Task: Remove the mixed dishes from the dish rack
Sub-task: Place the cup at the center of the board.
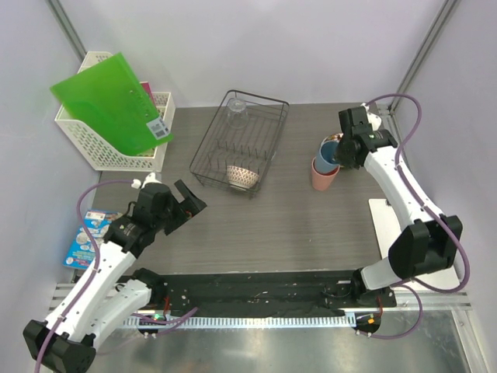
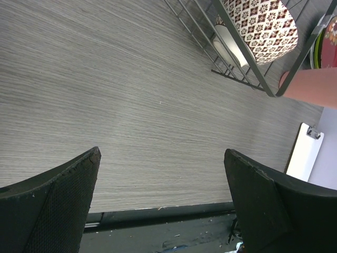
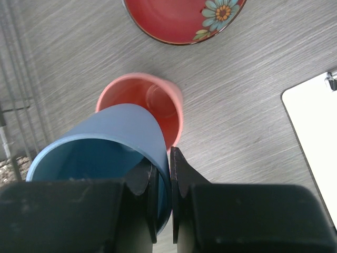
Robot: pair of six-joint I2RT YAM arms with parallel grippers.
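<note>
- the right claw point(image 3: 169, 182) is pinched narrow on the rim of the light blue cup point(image 3: 100, 153), with 1 finger inside the wall and 1 outside.
- the light blue cup hangs tilted over the mouth of the pink cup point(image 3: 152, 103), which stands upright on the surface point(image 1: 295, 225) toward the far right corner; i cannot tell whether the 2 cups touch.
- the red patterned plate point(image 3: 176, 18) lies flat on the surface near the pink cup, apart from it.
- the dish rack point(image 1: 203, 145) sits by the middle of the far edge. it holds the white bowl with reddish pattern point(image 1: 242, 177) at its near end and 1 clear glass point(image 1: 237, 113) at its far end.
- the left claw point(image 1: 189, 202) is spread wide with nothing in it, over bare surface toward the left edge, near the rack's near left corner but not touching it.
- a white lattice basket point(image 1: 101, 144) with a green folder point(image 1: 109, 101) stands at the far left corner.
- a white clipboard point(image 3: 316, 137) lies by the right edge.
</note>
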